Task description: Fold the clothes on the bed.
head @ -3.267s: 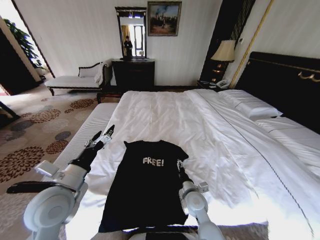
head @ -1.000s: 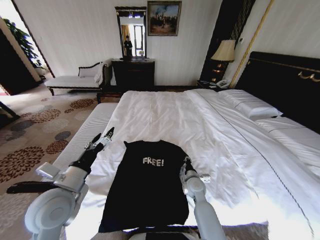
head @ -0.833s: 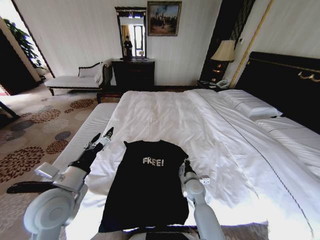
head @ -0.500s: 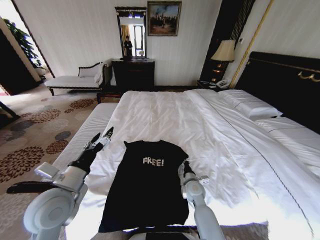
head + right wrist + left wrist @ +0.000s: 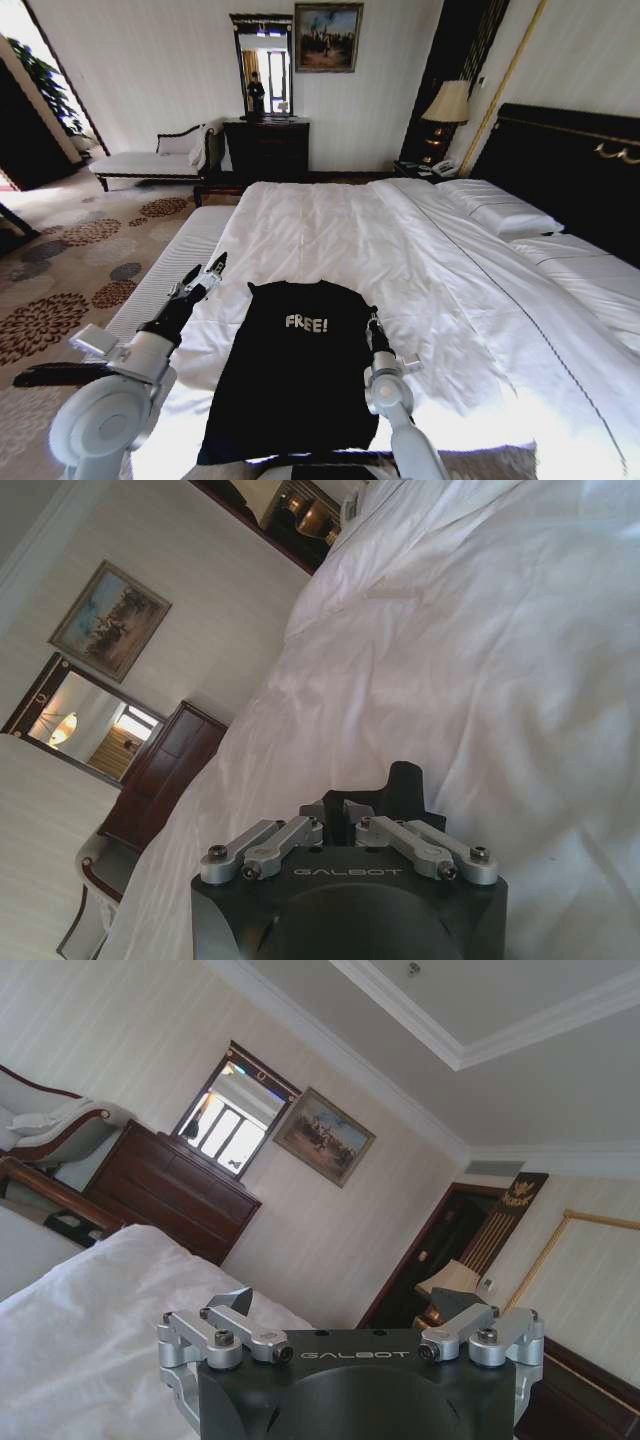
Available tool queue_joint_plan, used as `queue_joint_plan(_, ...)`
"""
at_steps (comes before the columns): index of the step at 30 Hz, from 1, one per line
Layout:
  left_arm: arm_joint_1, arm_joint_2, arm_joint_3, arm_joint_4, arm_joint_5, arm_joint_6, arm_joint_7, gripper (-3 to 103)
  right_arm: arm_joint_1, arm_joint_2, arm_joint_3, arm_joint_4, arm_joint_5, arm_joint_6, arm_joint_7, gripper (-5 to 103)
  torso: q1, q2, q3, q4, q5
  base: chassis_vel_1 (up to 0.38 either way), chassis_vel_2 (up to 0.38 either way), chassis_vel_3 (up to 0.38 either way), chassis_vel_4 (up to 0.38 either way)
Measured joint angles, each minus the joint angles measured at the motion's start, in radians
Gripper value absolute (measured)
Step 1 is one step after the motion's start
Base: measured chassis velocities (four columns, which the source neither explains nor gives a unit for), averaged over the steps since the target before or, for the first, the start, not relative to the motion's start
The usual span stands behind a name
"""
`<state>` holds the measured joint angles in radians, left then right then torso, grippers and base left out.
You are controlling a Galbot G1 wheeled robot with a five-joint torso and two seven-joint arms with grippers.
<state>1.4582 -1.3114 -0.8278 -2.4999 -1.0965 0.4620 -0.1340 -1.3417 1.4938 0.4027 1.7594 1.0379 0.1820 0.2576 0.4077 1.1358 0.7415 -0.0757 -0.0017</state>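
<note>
Since a few seconds ago, only the right arm has changed: its wrist has rolled and crept a little up the shirt's right edge, while the left arm and the garment have stayed put.

Going left to right in the head view: at about 9 o'clock from the shirt, the left gripper (image 5: 214, 270) hovers above the near-left side of the bed (image 5: 330, 225), apart from the fabric. Its own wrist view shows the fingers spread wide with nothing between them, pointing toward the far wall.

In the middle, the black T-shirt (image 5: 295, 370) lies flat and face up on the white duvet (image 5: 440, 290) at the foot of the bed, its "FREE!" lettering (image 5: 306, 323) readable and its collar toward 12 o'clock.

At the shirt's 3 o'clock edge, near the right armhole, sits the right gripper (image 5: 373, 325). In the right wrist view its fingers are drawn together; dark material shows just past the tips, yet I cannot tell whether they have really caught the shirt.

The risk, as I judge it, lies in that uncertain pinch. If the fingers have closed on duvet as well as shirt, a lift would drag the bedding and wrinkle the garment; if they caught only a sliver, the soft cloth could slip out mid-fold. With the left gripper not holding anything, a one-sided pull may also skew the shirt.
</note>
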Motion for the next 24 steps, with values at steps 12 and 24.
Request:
queue_joint_plan(12, 0.002, -0.004, -0.003, 0.000, 0.002, -0.004, 0.001, 100, -0.025, 0.018, 0.008, 0.003, -0.025, -0.025, 0.195, 52, 0.000, 0.000, 0.000, 0.0000, 0.0000, 0.000, 0.000, 0.000, 0.000)
queue_joint_plan(24, 0.000, -0.006, 0.006, 0.000, 0.011, -0.006, 0.001, 100, -0.014, 0.015, 0.020, 0.052, 0.073, -0.041, 0.281, 95, 0.000, 0.000, 0.000, 0.0000, -0.0001, 0.000, 0.000, 0.000, 0.000)
